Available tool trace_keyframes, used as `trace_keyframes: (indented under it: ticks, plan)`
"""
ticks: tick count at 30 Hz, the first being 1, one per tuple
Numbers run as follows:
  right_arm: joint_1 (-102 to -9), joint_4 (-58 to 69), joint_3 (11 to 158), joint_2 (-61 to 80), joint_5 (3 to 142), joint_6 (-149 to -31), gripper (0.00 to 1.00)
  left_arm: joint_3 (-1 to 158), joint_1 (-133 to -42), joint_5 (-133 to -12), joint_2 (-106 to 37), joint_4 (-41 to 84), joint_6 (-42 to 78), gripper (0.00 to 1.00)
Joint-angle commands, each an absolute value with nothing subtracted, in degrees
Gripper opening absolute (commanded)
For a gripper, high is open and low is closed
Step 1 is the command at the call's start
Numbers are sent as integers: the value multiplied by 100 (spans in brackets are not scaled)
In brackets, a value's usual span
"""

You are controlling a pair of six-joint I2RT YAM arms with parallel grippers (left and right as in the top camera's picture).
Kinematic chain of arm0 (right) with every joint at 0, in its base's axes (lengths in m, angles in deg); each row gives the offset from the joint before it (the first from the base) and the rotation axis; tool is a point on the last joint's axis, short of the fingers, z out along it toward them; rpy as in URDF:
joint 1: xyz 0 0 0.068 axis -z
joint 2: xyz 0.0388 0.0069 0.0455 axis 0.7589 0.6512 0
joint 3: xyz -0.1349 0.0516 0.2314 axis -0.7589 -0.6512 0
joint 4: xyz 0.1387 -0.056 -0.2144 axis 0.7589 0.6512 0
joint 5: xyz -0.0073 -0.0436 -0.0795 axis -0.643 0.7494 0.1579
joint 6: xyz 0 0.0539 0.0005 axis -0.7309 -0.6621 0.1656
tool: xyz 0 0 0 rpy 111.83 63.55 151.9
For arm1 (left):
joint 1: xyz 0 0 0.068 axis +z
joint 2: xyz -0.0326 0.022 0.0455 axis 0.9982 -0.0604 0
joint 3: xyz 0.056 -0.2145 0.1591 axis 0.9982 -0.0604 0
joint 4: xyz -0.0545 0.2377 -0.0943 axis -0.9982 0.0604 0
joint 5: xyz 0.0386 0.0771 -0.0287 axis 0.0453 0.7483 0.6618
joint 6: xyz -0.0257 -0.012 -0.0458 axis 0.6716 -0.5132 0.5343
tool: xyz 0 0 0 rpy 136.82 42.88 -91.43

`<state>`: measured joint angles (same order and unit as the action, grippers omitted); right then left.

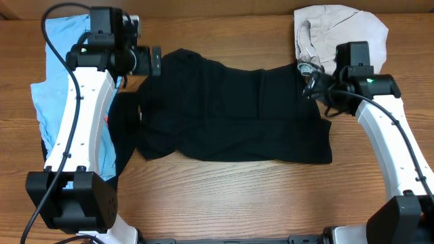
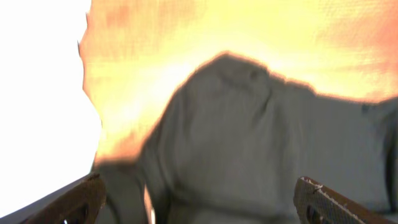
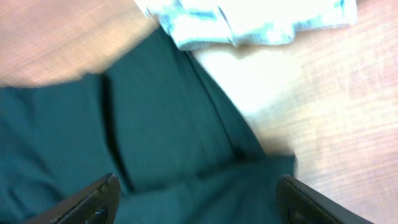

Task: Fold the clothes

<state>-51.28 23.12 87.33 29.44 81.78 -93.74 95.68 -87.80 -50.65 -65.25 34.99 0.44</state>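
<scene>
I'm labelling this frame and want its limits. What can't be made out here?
Light blue shirt: overhead, left arm covers part of it.
Beige bundle: overhead, right arm hides its near edge.
Left gripper: left wrist view blurred and glaring; contact with the black shirt unclear.
Right gripper: right wrist view blurred, fingers cut off by the bottom edge.

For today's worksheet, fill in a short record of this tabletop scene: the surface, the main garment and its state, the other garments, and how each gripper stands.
Surface: wooden table
Main garment: black shirt, spread across the middle, wrinkled, not yet folded
Other garments: light blue shirt along the left side, partly under the left arm; beige bundle at the back right
Left gripper: open, at the shirt's back left corner
Right gripper: open, at the shirt's back right corner
</scene>
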Motion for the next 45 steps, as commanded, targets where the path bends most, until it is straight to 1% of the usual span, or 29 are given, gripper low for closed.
trace_keyframes:
  ticks: [1,6,12,15,18,24,37,39,43,44,45]
  plan:
    - [-5128,1859,8859,3036,7996,-8858,83,9721,-8777,-5209,-6674,3090,-236,100]
    - [-5183,887,8995,3658,8007,-8434,79,10271,-8777,-5415,-7447,2557,-345,100]
    - [-5303,633,9465,4767,8027,-8137,75,11585,-8814,-5471,-8761,2585,-404,100]
    - [-5373,496,9519,5175,8075,-8095,69,11950,-8889,-5465,-9209,2542,-592,100]
    - [-5410,336,9519,5484,8230,-8097,65,12033,-8989,-5349,-9441,2459,-662,100]
    - [-5410,-333,9519,5982,8416,-7863,65,12029,-9112,-4914,-9766,2284,-682,100]
    - [-5408,-1681,9519,6587,8866,-7584,63,12022,-9118,-4864,-10330,2247,-682,100]
    - [-5408,-1793,9519,6616,8866,-7586,58,12022,-9136,-4864,-10389,2240,-684,100]
    - [-5408,-1869,9519,6653,8822,-7588,43,12022,-9180,-4907,-10509,2240,-682,100]
    - [-5408,-1867,9519,6657,8822,-7588,37,12022,-9195,-4905,-10540,2247,-682,99]
    - [-5408,-1867,9519,6662,8822,-7588,34,12022,-9206,-4905,-10566,2244,-682,99]
